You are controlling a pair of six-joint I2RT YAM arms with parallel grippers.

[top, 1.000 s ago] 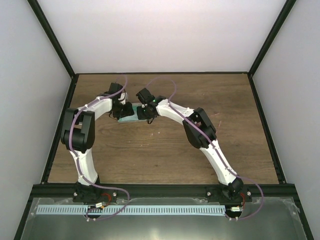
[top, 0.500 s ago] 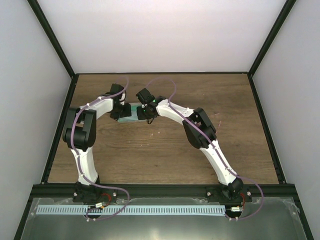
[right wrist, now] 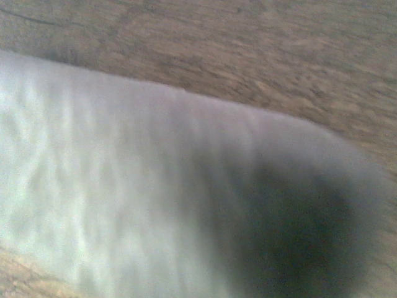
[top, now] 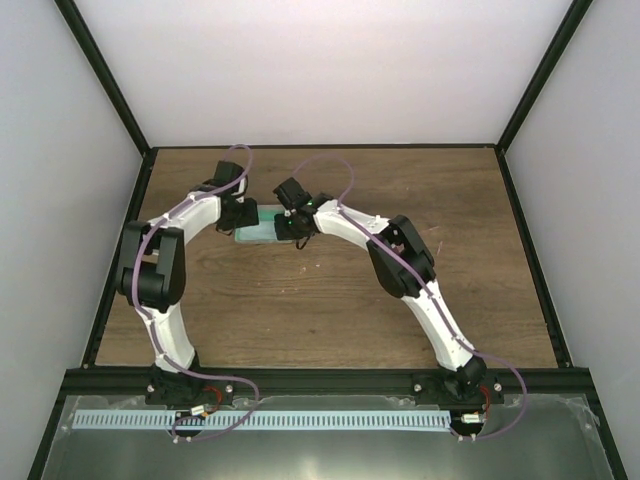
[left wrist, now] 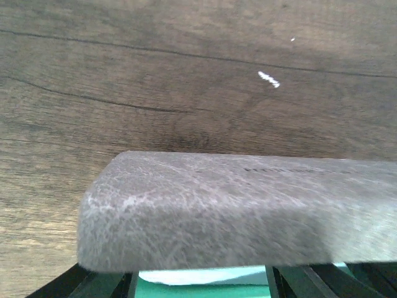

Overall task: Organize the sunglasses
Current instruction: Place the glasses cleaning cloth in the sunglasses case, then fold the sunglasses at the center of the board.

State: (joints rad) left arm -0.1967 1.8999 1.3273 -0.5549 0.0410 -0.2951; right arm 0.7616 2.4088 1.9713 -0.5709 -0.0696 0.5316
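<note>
The sunglasses are hidden under my right arm, but for a thin bit just right of its elbow. A grey case point(top: 257, 232) with a green inside lies at the back of the table, between both grippers. In the left wrist view its grey lid point(left wrist: 236, 211) fills the lower half. Under the lid show a strip of green lining point(left wrist: 186, 292) and a light blue cloth point(left wrist: 198, 276). My left gripper point(top: 238, 214) is at the case's left end, its dark fingers point(left wrist: 111, 284) spread apart below the lid, gripping nothing. My right gripper point(top: 291, 229) is shut at the case's right end. A blurred grey surface point(right wrist: 142, 198) fills its view and hides its fingers.
The brown wooden table point(top: 330, 290) is bounded by black frame rails point(top: 118, 250) and white walls. A small white fleck point(left wrist: 268, 79) lies on the wood beyond the case.
My left arm has drawn back to the left and its jaws have widened a little. More of the case's green top shows from above. The right arm has stayed put.
</note>
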